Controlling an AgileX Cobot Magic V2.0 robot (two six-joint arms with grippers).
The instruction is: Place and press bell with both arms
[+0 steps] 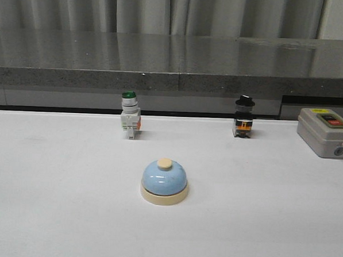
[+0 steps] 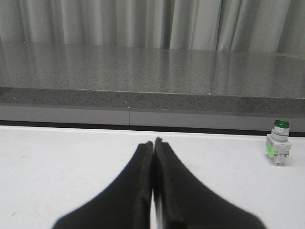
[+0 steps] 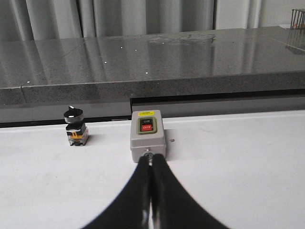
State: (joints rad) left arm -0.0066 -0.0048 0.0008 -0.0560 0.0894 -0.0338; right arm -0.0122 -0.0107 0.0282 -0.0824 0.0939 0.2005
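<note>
The light-blue dome bell (image 1: 164, 181) with cream base and cream button stands upright on the white table in the front view, near the middle. Neither arm shows in the front view. My left gripper (image 2: 153, 141) is shut and empty over bare table, and the bell is out of its view. My right gripper (image 3: 151, 159) is shut and empty, its tips just in front of the grey box; the bell is out of its view too.
A green-capped white pushbutton switch (image 1: 129, 115) stands behind the bell to the left, also in the left wrist view (image 2: 278, 148). A black knob switch (image 1: 244, 116) stands back right. A grey box with red button (image 1: 326, 132) sits far right. A grey stone ledge (image 1: 175, 59) runs along the back.
</note>
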